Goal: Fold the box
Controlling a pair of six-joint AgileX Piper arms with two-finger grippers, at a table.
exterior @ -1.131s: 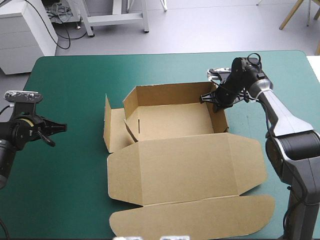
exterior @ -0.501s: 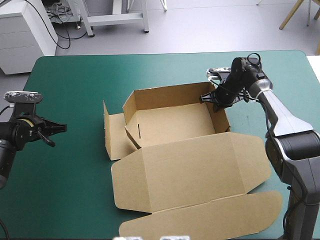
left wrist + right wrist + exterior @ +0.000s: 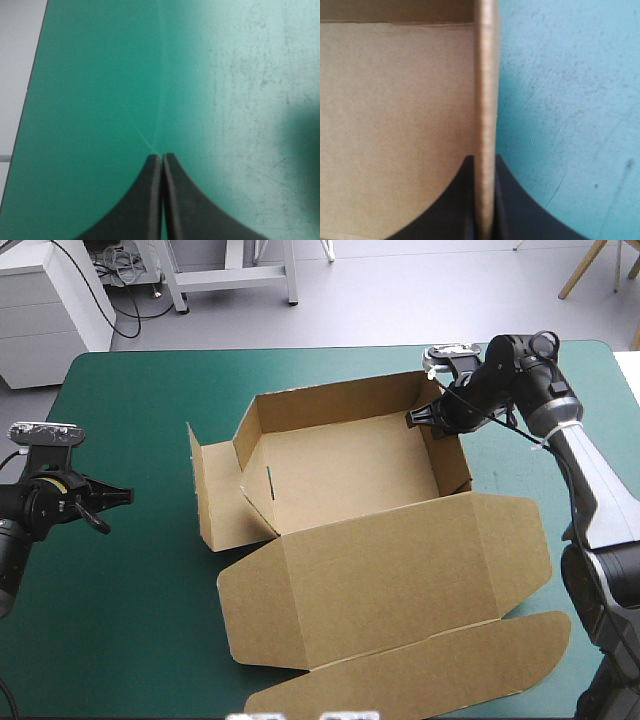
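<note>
The brown box (image 3: 340, 480) stands mid-table as an open tray with its walls raised and its wide lid (image 3: 390, 575) lying flat toward the near edge. My right gripper (image 3: 432, 418) is shut on the box's right wall at its far corner. In the right wrist view the wall's edge (image 3: 485, 100) runs straight up between the black fingers (image 3: 507, 205), with the box floor on one side and teal-green cover on the other. My left gripper (image 3: 118, 497) is shut and holds nothing, well to the left of the box; its own view shows the fingertips (image 3: 161, 159) meeting over bare cover.
A loose side flap (image 3: 205, 490) stands up at the box's left. The lid's curved tuck flap (image 3: 420, 670) reaches close to the table's near edge. Bare teal-green cover (image 3: 120, 620) lies left of the box and around my left gripper.
My right gripper has risen and moved toward the far right, bringing the box's right wall with it. The whole box has shifted and looks lifted on that side. The left arm has not moved.
</note>
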